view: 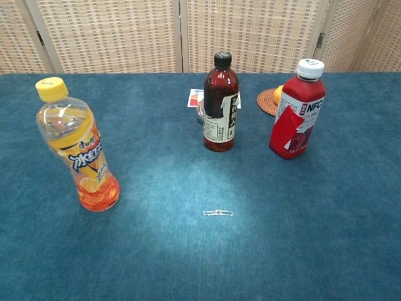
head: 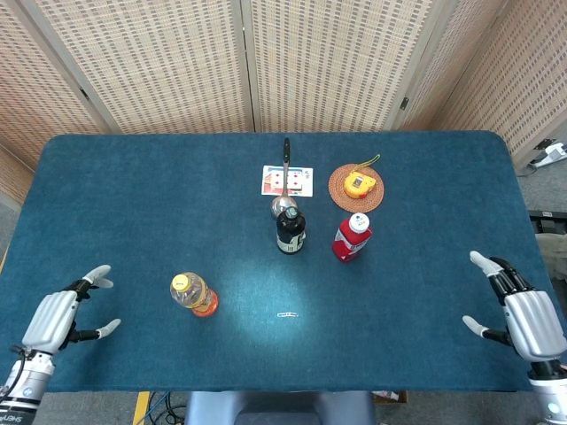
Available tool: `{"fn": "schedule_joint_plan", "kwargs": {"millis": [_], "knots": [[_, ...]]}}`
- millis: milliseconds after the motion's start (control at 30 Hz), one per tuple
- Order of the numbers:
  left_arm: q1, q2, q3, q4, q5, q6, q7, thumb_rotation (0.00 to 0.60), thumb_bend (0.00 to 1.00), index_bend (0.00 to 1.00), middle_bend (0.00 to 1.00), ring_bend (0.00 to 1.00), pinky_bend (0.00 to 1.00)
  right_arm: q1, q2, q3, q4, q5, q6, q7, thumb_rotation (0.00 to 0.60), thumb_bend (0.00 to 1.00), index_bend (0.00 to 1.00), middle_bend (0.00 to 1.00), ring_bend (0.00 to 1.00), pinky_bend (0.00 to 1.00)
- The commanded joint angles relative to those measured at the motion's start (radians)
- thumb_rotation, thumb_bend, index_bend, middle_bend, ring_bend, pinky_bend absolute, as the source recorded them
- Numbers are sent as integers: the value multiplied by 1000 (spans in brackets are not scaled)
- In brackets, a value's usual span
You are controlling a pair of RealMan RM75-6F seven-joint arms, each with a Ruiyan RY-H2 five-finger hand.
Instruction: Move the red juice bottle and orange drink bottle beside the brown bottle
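We note the red juice bottle (head: 352, 237) upright just right of the brown bottle (head: 290, 230) at mid worktop (head: 133, 195). The orange drink bottle (head: 193, 295) stands well apart, front left. Left hand (head: 55, 319) and right hand (head: 529, 316) sit at the near corners, fingers spread, holding nothing. A small clip (head: 287, 314) lies between
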Motion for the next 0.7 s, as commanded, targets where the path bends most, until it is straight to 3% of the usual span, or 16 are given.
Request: {"fn": "schedule_joint_plan", "kwargs": {"millis": [33, 133, 300, 700], "knots": [[-46, 3, -11, -29, -26, -75, -63, 600, 150, 93, 160, 130, 211, -6, 11, 4, 2, -12, 4, 26, 600, 0, 133, 215, 128, 416], [-78, -7, -18, -20, -19, -124, -128, 600, 146, 15, 92, 83, 204, -7, 21, 7, 4, -13, -2, 56, 600, 0, 135, 216, 128, 415], [-121, -38, -37, 9, -45, -185, -214, 600, 128, 0, 41, 44, 200, -9, 34, 18, 10, -8, -7, 98, 600, 0, 140, 220, 129, 415], [-210, -127, -55, 81, -48, -291, -353, 600, 121, 0, 37, 41, 200, -21, 53, 39, 18, -5, -2, 162, 600, 0, 150, 230, 129, 415]]}}
